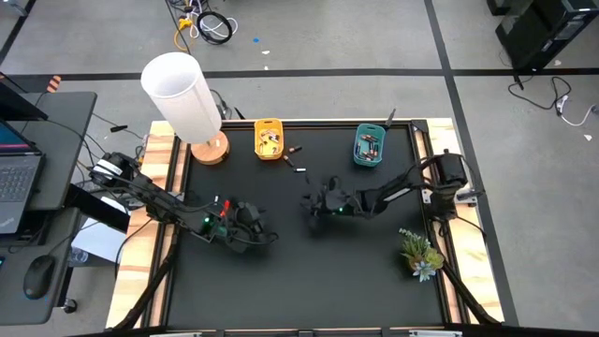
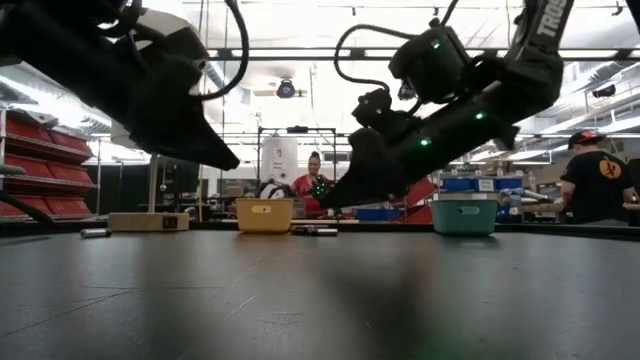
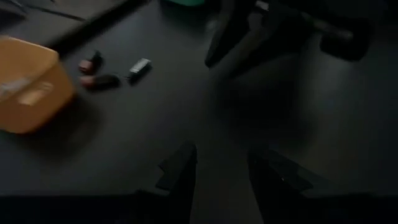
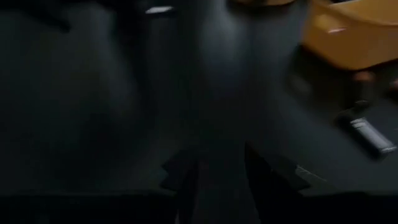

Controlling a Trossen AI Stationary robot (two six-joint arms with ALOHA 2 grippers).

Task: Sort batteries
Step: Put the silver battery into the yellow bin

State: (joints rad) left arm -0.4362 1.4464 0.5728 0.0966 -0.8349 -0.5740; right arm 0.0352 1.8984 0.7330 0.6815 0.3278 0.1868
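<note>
Three loose batteries lie on the black mat between the bins: two dark ones with copper ends (image 3: 99, 81) (image 3: 90, 62) and a silver one (image 3: 140, 66), also seen from above as loose batteries (image 1: 295, 161). More batteries lie inside the yellow bin (image 1: 270, 139) and the teal bin (image 1: 369, 146). My left gripper (image 1: 260, 227) (image 3: 221, 168) hovers open over bare mat near the table's middle. My right gripper (image 1: 312, 204) (image 4: 221, 165) is open too, just right of it and nearer the bins. Neither holds anything. In the right wrist view, a silver battery (image 4: 373, 137) lies beside the yellow bin (image 4: 354, 31).
A white lamp (image 1: 182, 89) on a round wooden base (image 1: 211, 150) stands at the far left corner. A small potted plant (image 1: 421, 253) sits by the right edge. Bare mat (image 1: 309, 281) lies toward the near edge. People stand in the room beyond (image 2: 315, 185).
</note>
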